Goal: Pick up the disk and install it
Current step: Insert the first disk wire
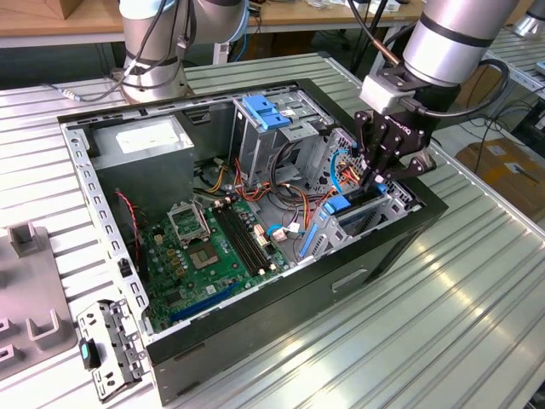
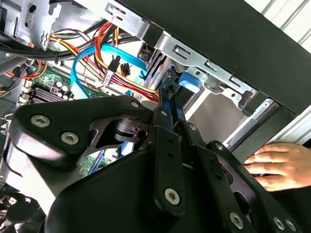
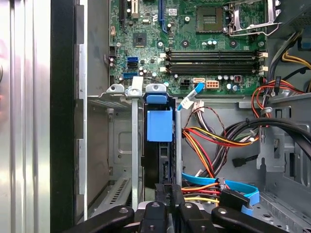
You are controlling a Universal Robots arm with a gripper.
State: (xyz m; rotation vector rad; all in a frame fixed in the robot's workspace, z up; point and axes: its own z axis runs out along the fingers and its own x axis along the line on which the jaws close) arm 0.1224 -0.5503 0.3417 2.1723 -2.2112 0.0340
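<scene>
- My gripper (image 1: 377, 177) is down inside the open computer case (image 1: 281, 281), at the drive bay (image 1: 375, 213) on the exterior view's right.
- In the first wrist view the disk (image 3: 164, 167) stands on edge in the bay's slot, dark and narrow between metal rails, with a blue plastic carrier tab (image 3: 159, 125) at its far end. It looks mostly seated.
- My fingers (image 3: 171, 194) are drawn close together at the near edge of the disk; the second wrist view shows them pinched to a thin gap. I judge they are closed on the disk's edge, though the contact itself is partly hidden.
- A person's hand (image 2: 282, 165) rests on the outside of the case in the second wrist view.
- Handling, as I judge it: the disk is rigid and fairly heavy for its size, smooth metal that could slip, and sensitive to knocks. The best hold is across the thin long edges, square to the rails so it does not jam.
- Loose cables (image 3: 214, 141) lie just beside the bay, and the motherboard (image 1: 217, 243) lies further in.
</scene>
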